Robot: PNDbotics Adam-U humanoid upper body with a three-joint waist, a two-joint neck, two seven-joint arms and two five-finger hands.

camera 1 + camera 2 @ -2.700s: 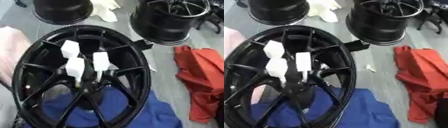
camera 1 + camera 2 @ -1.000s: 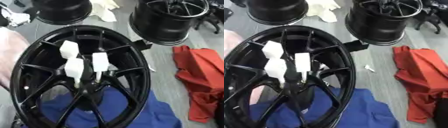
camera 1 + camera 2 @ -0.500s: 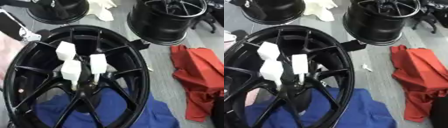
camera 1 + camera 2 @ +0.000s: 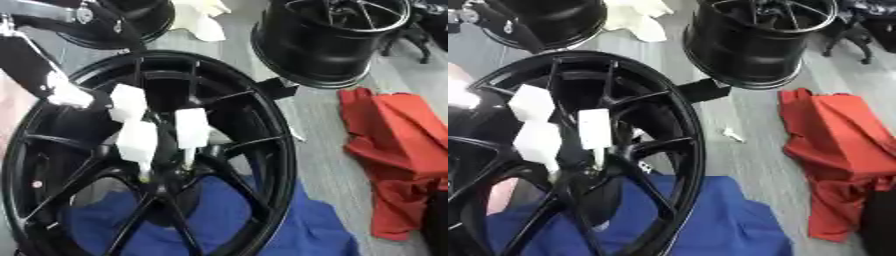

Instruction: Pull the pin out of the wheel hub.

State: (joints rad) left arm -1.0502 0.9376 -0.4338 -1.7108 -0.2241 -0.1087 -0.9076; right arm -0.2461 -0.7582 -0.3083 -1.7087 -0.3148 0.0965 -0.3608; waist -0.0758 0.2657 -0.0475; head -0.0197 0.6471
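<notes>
A large black wheel [image 4: 273,150] lies flat on a blue cloth [image 4: 293,227]. Three pins with white block handles stand around its hub [image 4: 162,177]: one at the back left [image 4: 129,102], one at the front left [image 4: 138,140], one to the right [image 4: 192,127]. My left hand [image 4: 39,67] comes in from the upper left, black with a white part behind its black tip. It hangs over the wheel's left side, close beside the back left pin; contact cannot be made out. A dark shape [image 4: 437,220] at the lower right edge may be my right hand.
Two more black wheels stand at the back, one on the right [image 4: 337,40] and one on the left [image 4: 140,17], with a white cloth [image 4: 201,22] between them. A red cloth [image 4: 394,135] lies right of the wheel. A small white scrap [image 4: 731,133] lies on the grey floor.
My left arm has come in from the upper left and moved down over the wheel's left side to the pins. The view has also shifted slightly.
</notes>
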